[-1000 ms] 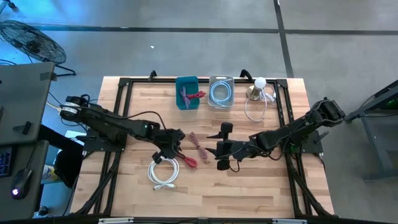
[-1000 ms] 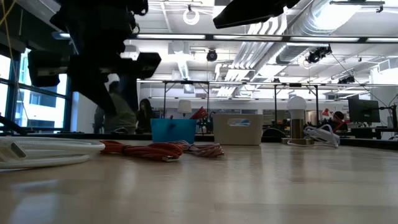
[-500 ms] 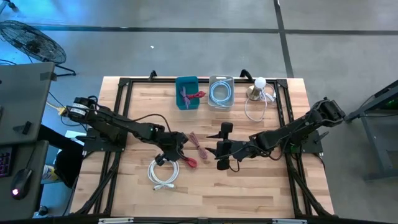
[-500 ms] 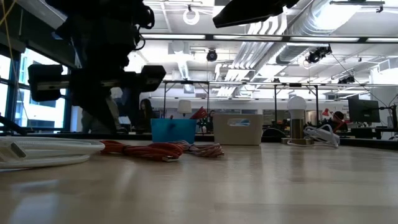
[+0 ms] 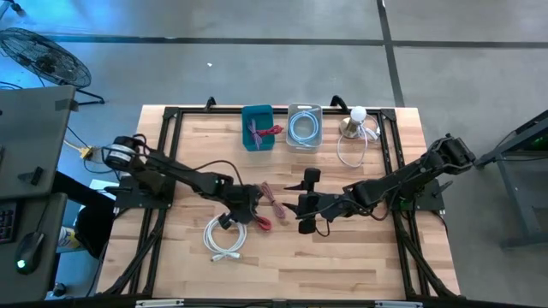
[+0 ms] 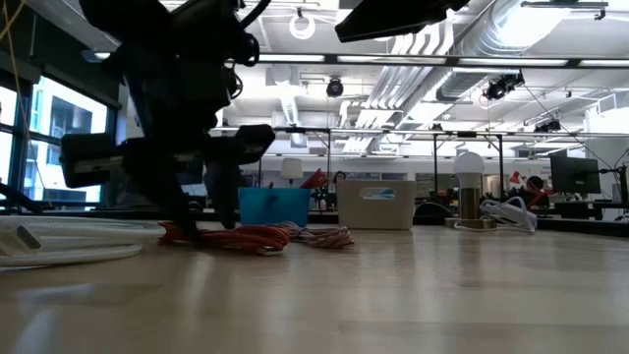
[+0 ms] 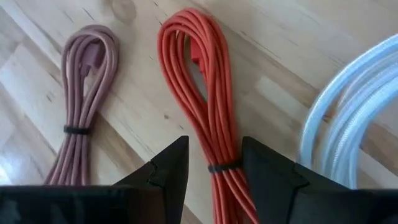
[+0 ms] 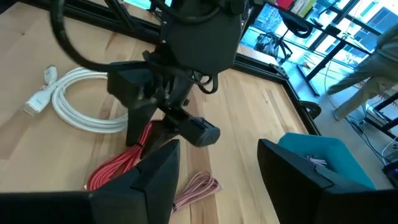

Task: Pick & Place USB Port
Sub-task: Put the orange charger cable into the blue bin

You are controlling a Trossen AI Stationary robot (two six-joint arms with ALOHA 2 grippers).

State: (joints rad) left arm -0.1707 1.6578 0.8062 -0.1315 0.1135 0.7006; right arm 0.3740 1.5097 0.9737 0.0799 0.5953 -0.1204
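A coiled red cable (image 7: 205, 112) lies on the wooden table, tied with a dark band near one end. A pink cable bundle (image 7: 84, 106) lies on one side of it and a white cable (image 7: 348, 118) on the other. My left gripper (image 7: 214, 171) is open and low over the table (image 5: 244, 211), pointing steeply down. One finger stands on each side of the red cable (image 5: 260, 222) near its band, and I see no closing on it. My right gripper (image 5: 306, 202) hangs open above the table's middle with nothing between its fingers.
A blue bin (image 5: 257, 127) and a clear bin (image 5: 304, 126) holding a pale blue cable stand at the far edge. A bulb lamp (image 5: 357, 115) with a white cord is to their right. The white cable (image 5: 227, 239) lies near the left arm, and a black frame rims the table.
My left gripper has come down toward the table and a little to the right, onto the red cable. Its fingers now stand at table level on either side of the bundle. The gap between its fingers looks unchanged.
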